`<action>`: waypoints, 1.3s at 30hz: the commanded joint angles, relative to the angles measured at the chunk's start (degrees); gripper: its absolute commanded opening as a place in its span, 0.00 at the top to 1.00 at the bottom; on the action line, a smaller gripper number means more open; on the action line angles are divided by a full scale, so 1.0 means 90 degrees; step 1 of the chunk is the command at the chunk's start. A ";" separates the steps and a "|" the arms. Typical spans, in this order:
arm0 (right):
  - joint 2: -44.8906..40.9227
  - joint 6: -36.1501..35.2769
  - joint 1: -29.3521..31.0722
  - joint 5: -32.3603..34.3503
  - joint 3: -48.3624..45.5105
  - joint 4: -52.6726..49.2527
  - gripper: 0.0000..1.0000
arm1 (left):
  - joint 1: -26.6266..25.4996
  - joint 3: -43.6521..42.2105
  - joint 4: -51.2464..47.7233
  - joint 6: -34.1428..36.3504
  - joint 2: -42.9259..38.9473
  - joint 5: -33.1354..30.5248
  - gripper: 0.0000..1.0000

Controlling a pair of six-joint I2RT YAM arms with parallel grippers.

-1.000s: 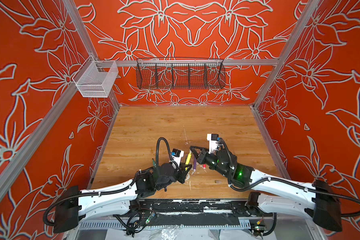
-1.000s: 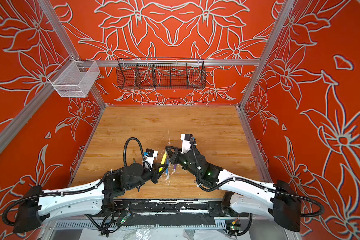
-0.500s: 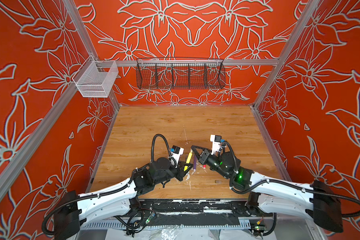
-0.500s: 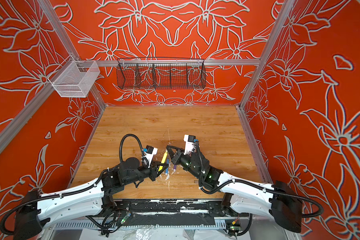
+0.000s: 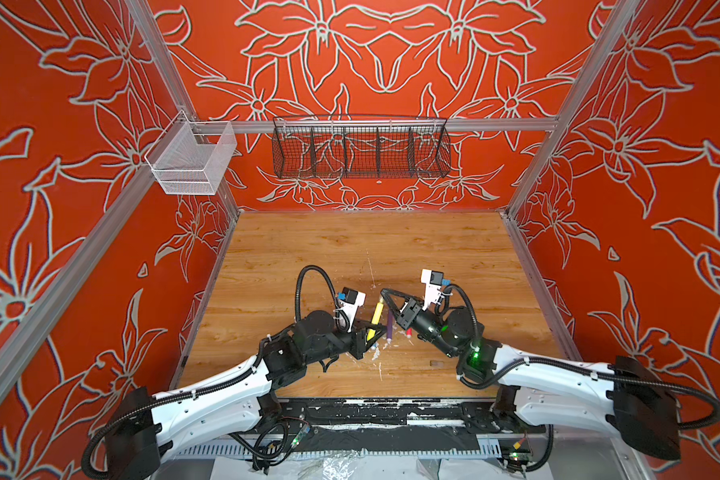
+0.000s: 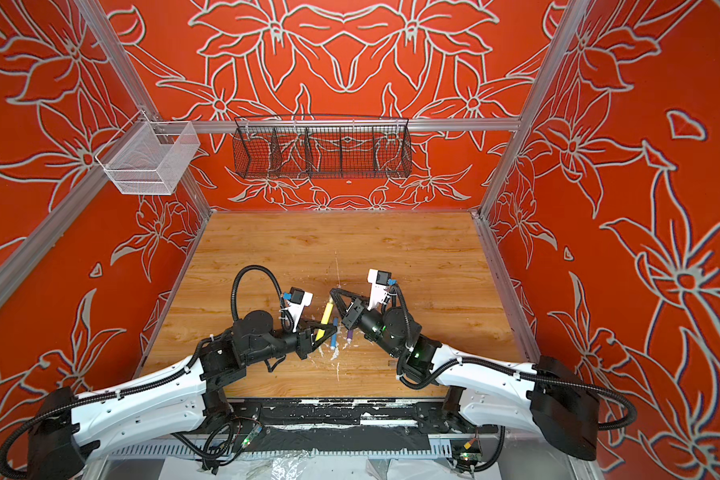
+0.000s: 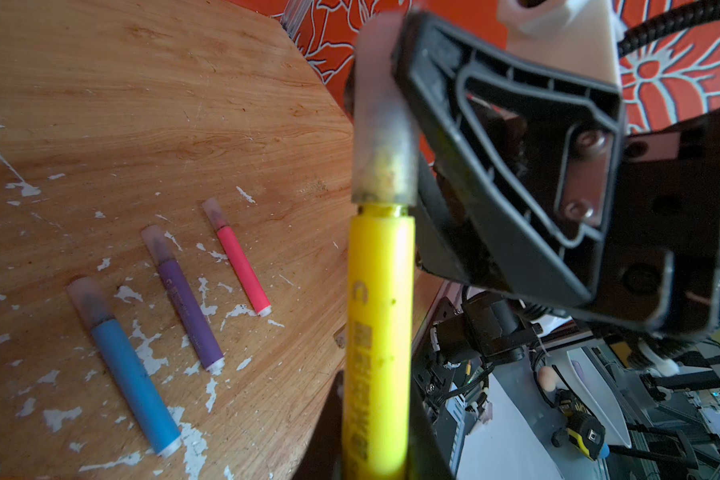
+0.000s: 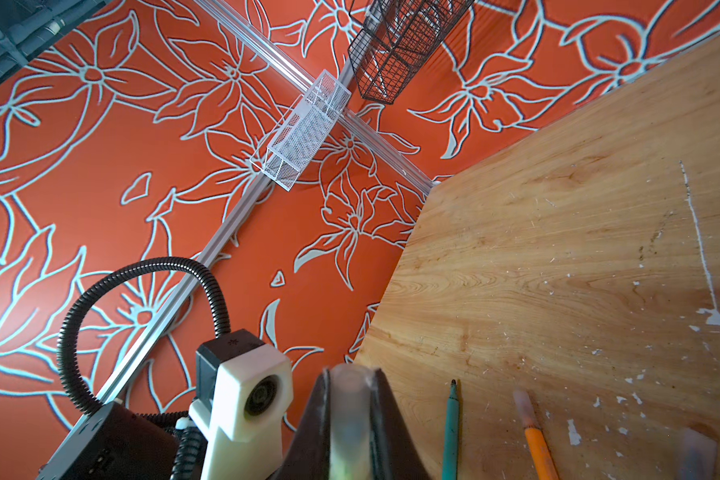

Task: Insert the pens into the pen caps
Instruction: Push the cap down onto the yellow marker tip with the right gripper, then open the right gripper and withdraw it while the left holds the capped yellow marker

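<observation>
— Grips then?
— Tight: left gripper clamped the yellow pen; right gripper clamped the pen cap over its tip. On table lay blue pen, purple pen, pink pen, capped.

Enclosing a paint-flecked wooden tabletop with orange-red walls printed with pale flower outlines; carrying a long black wire basket and a white mesh basket on silver aluminium rails.

blurred print along the yellow pen, only a C-like mark discernible, purple pen print illegible
</observation>
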 commanded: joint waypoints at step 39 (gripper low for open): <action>0.0187 -0.0912 -0.0527 -0.1217 0.2436 -0.2727 0.60 | 0.0100 0.0032 0.0409 0.1228 -0.0416 0.0116 1.00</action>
